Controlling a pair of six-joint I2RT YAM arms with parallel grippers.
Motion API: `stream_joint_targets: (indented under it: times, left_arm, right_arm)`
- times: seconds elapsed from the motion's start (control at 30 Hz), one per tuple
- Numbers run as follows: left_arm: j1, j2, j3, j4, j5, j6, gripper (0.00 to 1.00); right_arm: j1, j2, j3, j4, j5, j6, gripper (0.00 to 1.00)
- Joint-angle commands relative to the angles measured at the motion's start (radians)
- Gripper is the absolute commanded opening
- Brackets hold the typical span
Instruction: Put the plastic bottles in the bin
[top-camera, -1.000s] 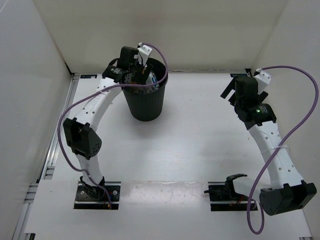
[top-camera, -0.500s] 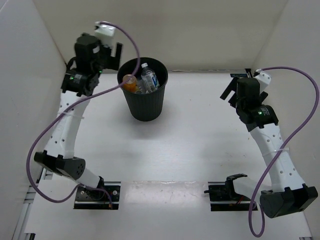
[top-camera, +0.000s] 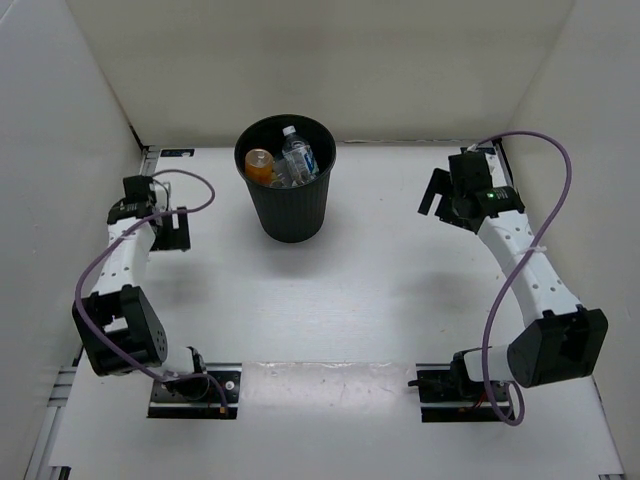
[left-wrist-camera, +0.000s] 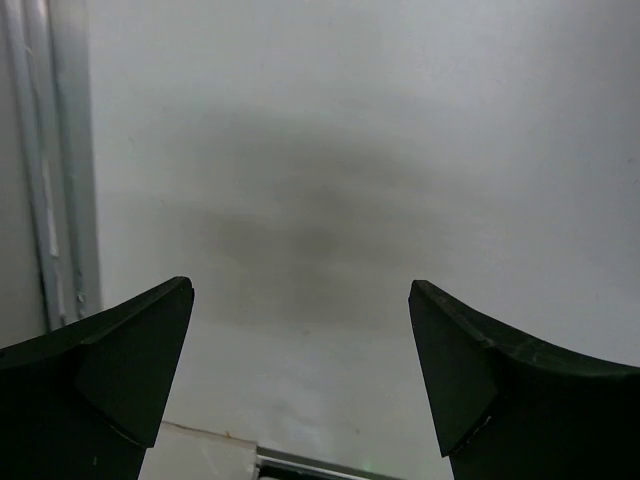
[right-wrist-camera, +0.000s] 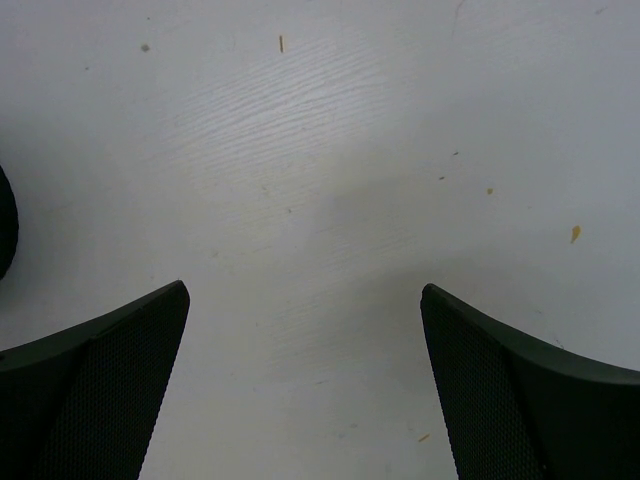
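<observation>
The black ribbed bin (top-camera: 289, 205) stands at the back middle of the table. Inside it lie an orange bottle (top-camera: 260, 165), a clear water bottle with a blue label (top-camera: 298, 155) and other bottles I cannot tell apart. No bottle lies on the table. My left gripper (top-camera: 176, 232) hangs open and empty low over the table's left side, well left of the bin; its wrist view (left-wrist-camera: 300, 300) shows mostly bare table. My right gripper (top-camera: 436, 194) is open and empty at the right, its jaws (right-wrist-camera: 305, 300) wide over bare table.
White walls close the table at the left, back and right. A metal rail (top-camera: 110, 290) runs along the left edge and shows in the left wrist view (left-wrist-camera: 45, 170). Both arm bases (top-camera: 195, 388) sit at the near edge.
My left arm has drawn back from above the bin, swung left and come down low over the table's left side. My right gripper has moved slightly left and lower.
</observation>
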Motion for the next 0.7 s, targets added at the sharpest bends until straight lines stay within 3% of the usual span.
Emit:
stream_joint_targets:
  times: [0.0,0.2,0.67]
  left_arm:
    - [0.069,-0.072,-0.047,-0.012,0.118,-0.057,1.00]
    - [0.092,-0.180,-0.118,-0.002,0.197,-0.046,1.00]
    - [0.155,-0.191,-0.127,-0.002,0.238,-0.055,1.00]
  right_arm:
    - [-0.006,0.011,0.033,-0.007,-0.056,0.002,1.00]
    - [-0.006,0.043,0.076,-0.016,-0.061,0.040,1.00]
    - [-0.006,0.023,0.066,-0.036,-0.018,0.040,1.00]
